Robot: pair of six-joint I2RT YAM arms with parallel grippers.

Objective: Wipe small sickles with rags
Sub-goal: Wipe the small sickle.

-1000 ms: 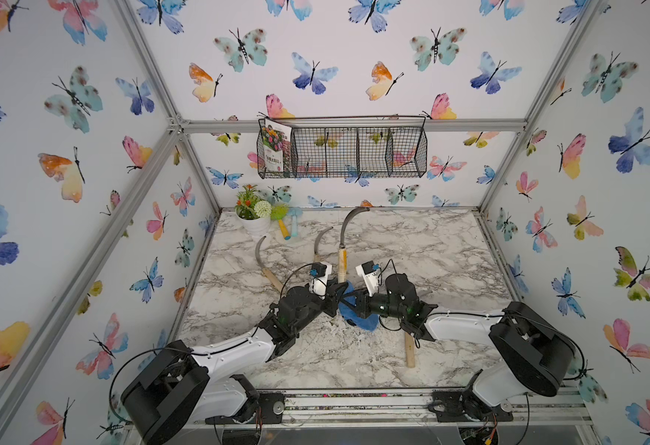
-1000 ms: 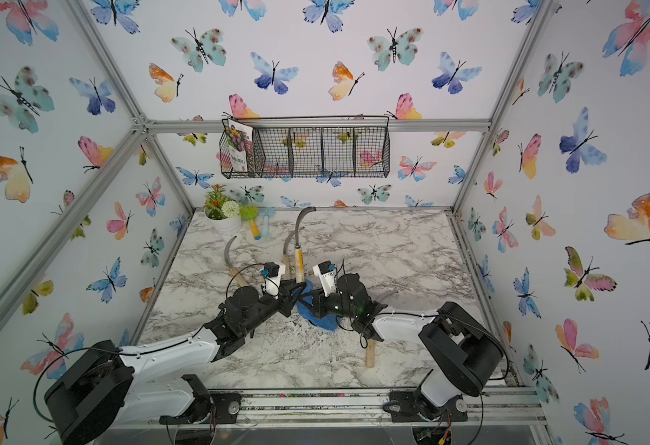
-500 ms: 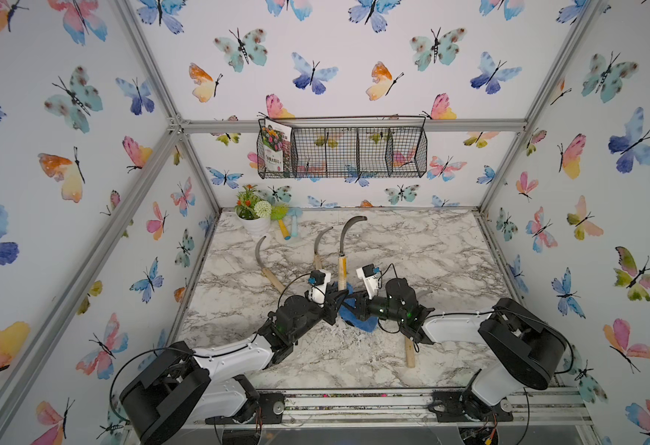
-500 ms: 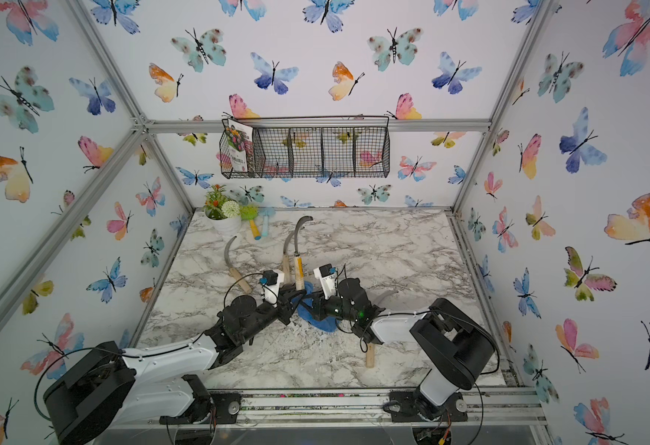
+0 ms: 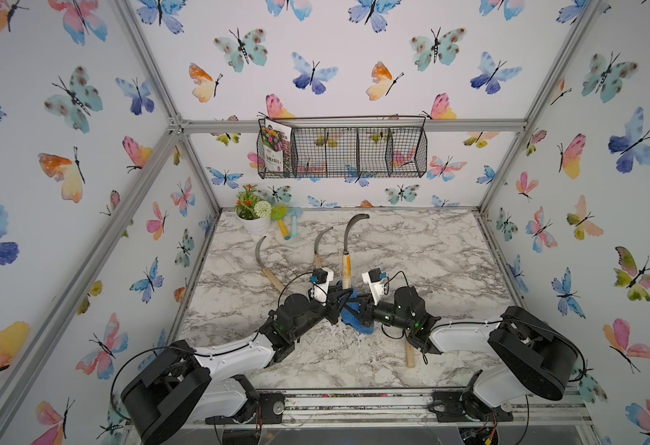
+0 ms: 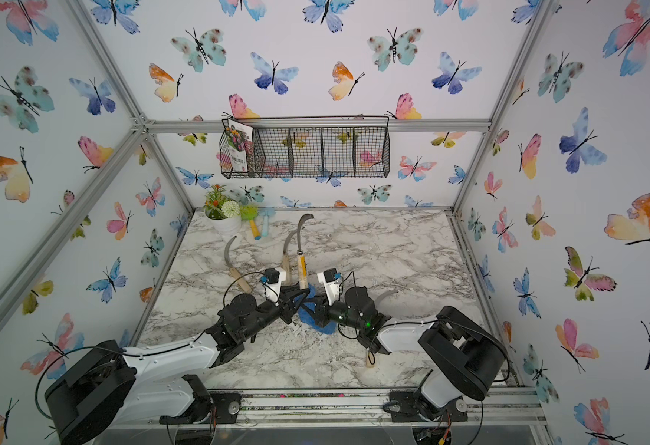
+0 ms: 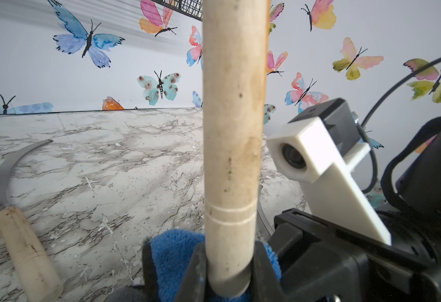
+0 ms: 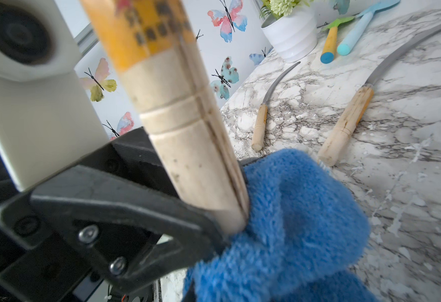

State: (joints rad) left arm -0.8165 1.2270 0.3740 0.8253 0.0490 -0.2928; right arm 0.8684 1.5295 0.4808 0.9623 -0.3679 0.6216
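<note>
Clock set on the marble table (image 5: 443, 246) as in both top views: 12 at the back wall, 6 at my bases.

1. My left gripper (image 7: 228, 261), near table centre. It is clenched on the butt of the held sickle (image 5: 346, 266). The handle is pale and carries a yellow band whose print is too blurred to read. The grey blade runs toward 12 o'clock. The sickle is raised off the table, but I cannot tell its exact tilt. The blade is cut off in both wrist views.

2. My right gripper (image 5: 360, 307), tip to tip with the left, reaching in from 4 o'clock. It is closed on the rag (image 8: 305, 222). The blue pile buries my fingers, so the pinch itself is hidden. The rag presses against the handle butt, just beside the left jaws. I cannot tell whether its lower fold touches the table.

3. Second sickle (image 5: 265, 266), 10 o'clock, lying flat and fully visible.

4. Third sickle (image 5: 320, 246), just beside the held one on its 9 o'clock side. Its handle end is hidden behind my left wrist camera in the top left view.

5. Fourth sickle (image 5: 409, 356), 5 o'clock. The handle end shows, but the middle is covered by my right arm.

6. White plant pot (image 5: 257, 226), in the 11 o'clock corner. The toy tools (image 5: 284, 232) lie beside it, their heads partly behind the foliage.

7. Wire basket (image 5: 373, 154), on the back wall. A seed packet (image 5: 275, 150) sits in its 9 o'clock end compartment, lettering too small to read.
</note>
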